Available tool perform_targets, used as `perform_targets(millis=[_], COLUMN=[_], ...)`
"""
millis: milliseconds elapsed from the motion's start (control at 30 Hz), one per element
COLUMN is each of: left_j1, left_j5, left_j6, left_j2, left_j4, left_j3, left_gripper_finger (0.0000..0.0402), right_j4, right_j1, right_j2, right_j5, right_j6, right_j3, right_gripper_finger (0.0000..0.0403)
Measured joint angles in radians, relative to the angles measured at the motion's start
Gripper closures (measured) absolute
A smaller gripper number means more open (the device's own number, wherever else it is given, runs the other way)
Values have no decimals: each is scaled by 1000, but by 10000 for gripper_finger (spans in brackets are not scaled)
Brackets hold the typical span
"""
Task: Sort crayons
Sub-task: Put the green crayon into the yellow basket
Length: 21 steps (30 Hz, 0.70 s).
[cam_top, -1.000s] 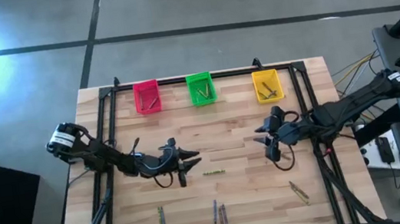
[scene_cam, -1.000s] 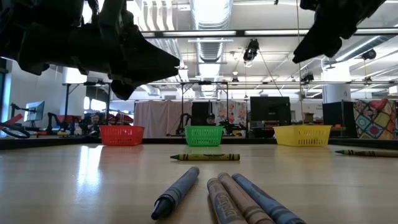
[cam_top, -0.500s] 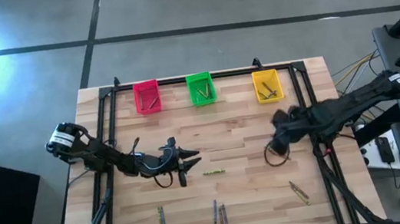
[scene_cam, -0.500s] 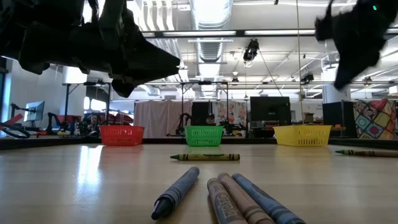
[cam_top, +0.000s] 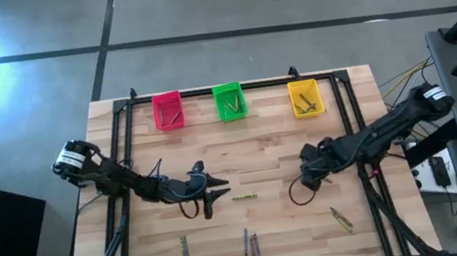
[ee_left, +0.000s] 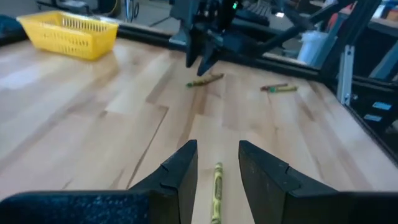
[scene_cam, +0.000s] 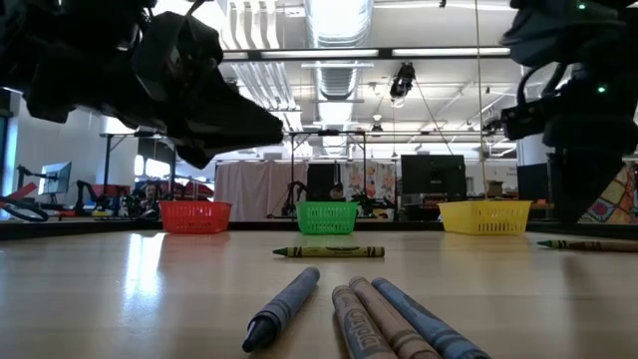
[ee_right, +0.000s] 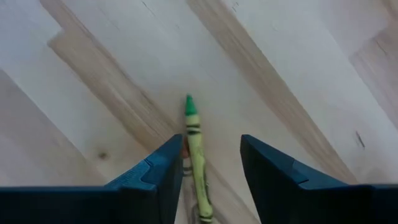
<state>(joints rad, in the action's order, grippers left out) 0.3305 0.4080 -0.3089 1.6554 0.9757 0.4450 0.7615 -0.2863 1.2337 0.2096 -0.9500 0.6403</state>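
On the wooden counter (cam_top: 267,154), the right pincer (ee_right: 202,171) is hanging spread, straddling a green crayon (ee_right: 194,143) lying lengthwise between its fingers; the left pincer (ee_left: 217,165), also spread, is framing another crayon (ee_left: 217,186).

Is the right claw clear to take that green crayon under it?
Probably yes: the right claw is open, its fingers either side of the green crayon, though another crayon lies right against it.

The crayons (cam_top: 251,246) lay flat and scattered on the bench: one olive-green crayon (cam_top: 245,197) alone mid-bench, small clusters nearer the front edge, and a few inside the three bins.
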Motion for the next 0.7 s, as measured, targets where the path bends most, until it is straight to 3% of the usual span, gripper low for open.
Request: perform_targets(millis=[367,700], left_j1=[0,2], left_j5=[-1,-7], left_j6=[-14,-33], left_j2=[0,0], left_j4=[-17,-42], left_j3=[0,0], left_gripper_finger=[301,301], right_j4=[-69,-101], right_j1=[10,10], right_j2=[114,160], right_j5=[-21,-34], right_j6=[24,74], right_j3=[3,9], right_gripper_finger=[277,358])
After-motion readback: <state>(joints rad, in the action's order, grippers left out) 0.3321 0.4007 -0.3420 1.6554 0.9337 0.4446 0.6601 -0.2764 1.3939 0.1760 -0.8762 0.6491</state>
